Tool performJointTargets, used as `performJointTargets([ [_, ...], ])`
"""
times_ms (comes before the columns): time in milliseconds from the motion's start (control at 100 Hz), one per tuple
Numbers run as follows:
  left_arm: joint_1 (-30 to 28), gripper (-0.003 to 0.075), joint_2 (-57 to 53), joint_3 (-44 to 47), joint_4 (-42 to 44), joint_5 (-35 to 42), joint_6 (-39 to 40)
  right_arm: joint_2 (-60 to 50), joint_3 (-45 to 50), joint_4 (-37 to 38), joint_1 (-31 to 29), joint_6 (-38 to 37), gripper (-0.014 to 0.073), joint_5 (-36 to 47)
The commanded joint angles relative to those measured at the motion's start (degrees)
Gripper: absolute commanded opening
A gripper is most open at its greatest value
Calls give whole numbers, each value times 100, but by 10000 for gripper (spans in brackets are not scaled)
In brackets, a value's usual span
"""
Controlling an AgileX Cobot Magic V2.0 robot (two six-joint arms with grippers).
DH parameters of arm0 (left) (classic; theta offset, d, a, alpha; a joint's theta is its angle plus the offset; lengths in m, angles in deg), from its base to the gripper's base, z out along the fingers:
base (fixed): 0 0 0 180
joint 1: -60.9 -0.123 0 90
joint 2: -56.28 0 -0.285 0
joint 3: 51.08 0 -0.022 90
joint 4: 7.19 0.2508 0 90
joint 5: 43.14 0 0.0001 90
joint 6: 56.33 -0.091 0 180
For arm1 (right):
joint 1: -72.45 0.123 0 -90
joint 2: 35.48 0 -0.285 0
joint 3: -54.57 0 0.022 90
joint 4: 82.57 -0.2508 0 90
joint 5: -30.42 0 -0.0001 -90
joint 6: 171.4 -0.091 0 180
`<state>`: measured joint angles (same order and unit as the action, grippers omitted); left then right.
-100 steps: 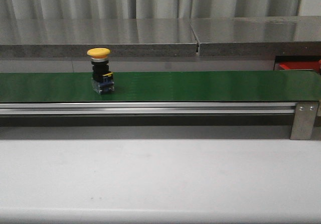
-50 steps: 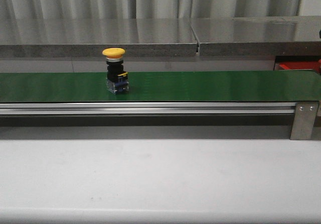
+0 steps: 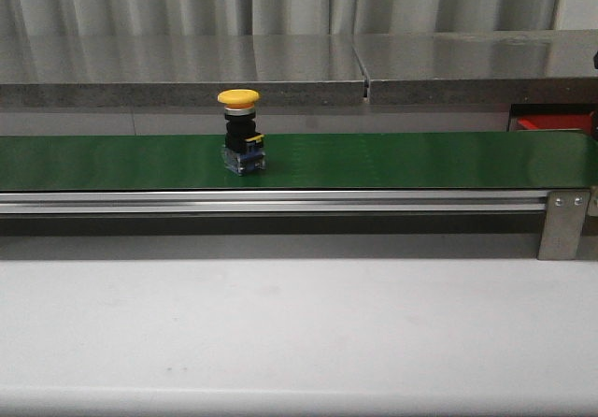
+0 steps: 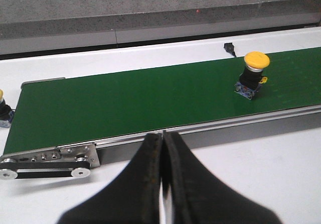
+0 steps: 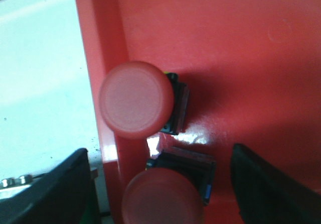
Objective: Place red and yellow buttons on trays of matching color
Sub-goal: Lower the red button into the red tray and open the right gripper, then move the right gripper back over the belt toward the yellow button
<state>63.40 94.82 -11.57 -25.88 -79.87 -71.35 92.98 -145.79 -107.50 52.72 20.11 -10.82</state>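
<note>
Yellow button point(image 3: 241, 135) is standing upright on the green conveyor belt point(image 3: 392, 160), a bit left of center in the front view. Left gripper point(image 4: 162, 151) has its fingers pressed together, empty. Right gripper point(image 5: 163, 184) is spread wide over two red buttons point(image 5: 136, 99) in the red tray point(image 5: 241, 58).

Matt green belt point(image 3: 392, 160), brushed metal rail point(image 3: 280, 202), glossy red tray point(image 5: 241, 48).
</note>
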Motion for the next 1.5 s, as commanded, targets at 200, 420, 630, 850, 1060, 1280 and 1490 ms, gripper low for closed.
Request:
performJointTargets([
  [200,52,-20,10,-145,-105,409,54,-1454,693,-98,-17,384,581,641],
  [420,52,-20,10,-145,-105,409,54,-2553,1671,-98,59,599,581,1035],
  [630,52,-20,10,-145,-105,409,54,-3363,2119,-96,442,678,581,968],
  [850,52,-20,10,-145,-105,409,54,-3734,2175,-70,1180,705,581,637],
  [1060,52,-20,10,-145,-105,409,54,-3728,2175,-63,1971,721,581,174],
  [1280,52,-20,10,-145,-105,409,54,-3675,2143,-3,2563,727,581,74],
  [1490,52,-20,10,-145,-105,409,54,-3317,1930,8,2991,741,581,-263],
])
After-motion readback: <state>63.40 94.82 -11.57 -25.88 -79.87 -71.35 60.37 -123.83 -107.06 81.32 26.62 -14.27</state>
